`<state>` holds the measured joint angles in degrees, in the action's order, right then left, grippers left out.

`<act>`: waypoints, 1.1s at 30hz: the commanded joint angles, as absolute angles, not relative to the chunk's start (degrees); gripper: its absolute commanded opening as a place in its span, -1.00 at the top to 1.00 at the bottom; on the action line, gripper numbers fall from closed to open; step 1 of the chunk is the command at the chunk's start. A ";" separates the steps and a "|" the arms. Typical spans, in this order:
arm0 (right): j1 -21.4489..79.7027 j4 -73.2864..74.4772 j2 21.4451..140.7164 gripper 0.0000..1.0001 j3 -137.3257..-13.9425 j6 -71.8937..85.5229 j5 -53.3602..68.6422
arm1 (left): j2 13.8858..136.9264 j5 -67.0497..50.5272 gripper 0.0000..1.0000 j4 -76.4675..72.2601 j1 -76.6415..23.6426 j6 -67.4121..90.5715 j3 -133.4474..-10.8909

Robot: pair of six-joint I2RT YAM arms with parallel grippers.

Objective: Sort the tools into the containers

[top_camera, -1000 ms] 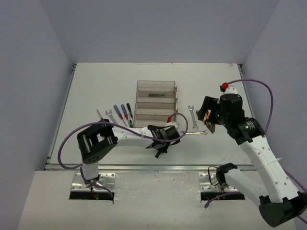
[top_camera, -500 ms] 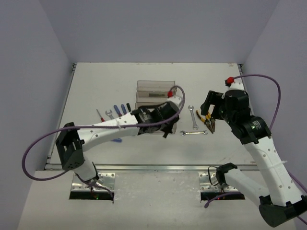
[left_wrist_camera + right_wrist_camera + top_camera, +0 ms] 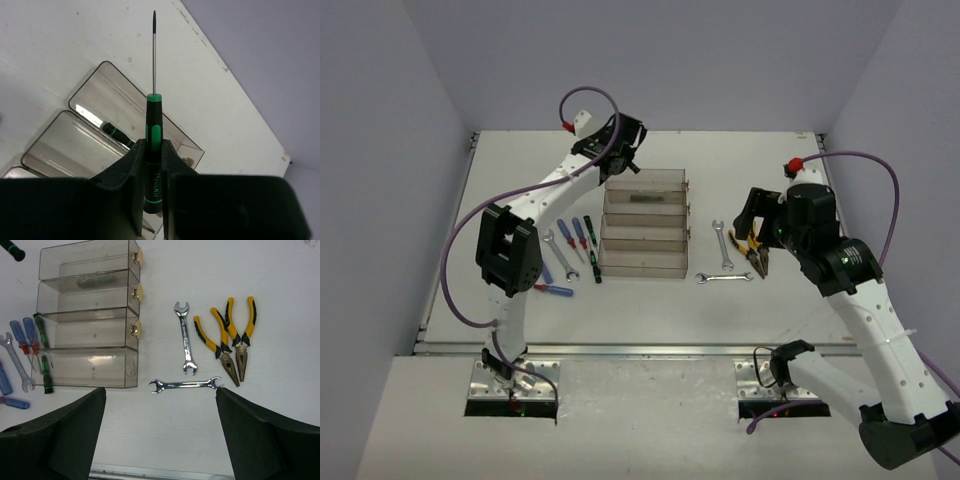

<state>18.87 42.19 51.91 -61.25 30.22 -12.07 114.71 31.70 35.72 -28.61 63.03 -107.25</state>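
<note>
My left gripper (image 3: 152,146) is shut on a black screwdriver with green marks (image 3: 153,116), its tip pointing away. It hovers over the far end of the row of clear trays (image 3: 89,102); in the top view it (image 3: 618,145) is at the farthest tray (image 3: 643,180). Another black-green screwdriver (image 3: 116,134) lies in the second tray from the far end. My right gripper (image 3: 160,401) is open and empty above two silver wrenches (image 3: 185,337) (image 3: 185,385), beside two yellow-and-black pliers (image 3: 216,342). In the top view it (image 3: 752,222) is right of the trays.
Left of the trays lie blue-and-red screwdrivers (image 3: 566,234), a black-green screwdriver (image 3: 591,250), a silver wrench (image 3: 560,255) and more blue-handled screwdrivers (image 3: 552,290). Walls close the table's back and sides.
My left arm has swung from the near end of the trays out to the far end, carrying the black-green screwdriver. The right gripper has shifted only slightly above the pliers.
</note>
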 commanded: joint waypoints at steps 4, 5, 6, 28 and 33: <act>18.63 37.75 51.99 -0.80 -59.64 30.98 -6.84 | 117.54 38.11 1.00 24.39 -30.65 94.81 -103.18; 18.63 37.35 51.85 -0.80 -59.22 30.84 -6.50 | 119.29 38.05 1.00 24.47 -30.59 95.12 -104.51; 18.63 37.21 51.79 -0.80 -58.96 30.64 -6.43 | 121.02 37.99 1.00 25.00 -30.66 95.52 -106.04; 18.63 36.12 51.90 -0.81 -57.22 27.77 -5.54 | 127.97 31.91 -0.25 17.86 -30.94 97.34 -102.02; 18.66 36.12 51.97 -0.81 -57.27 27.54 -5.85 | 125.70 30.86 -0.60 15.30 -30.94 93.03 -102.39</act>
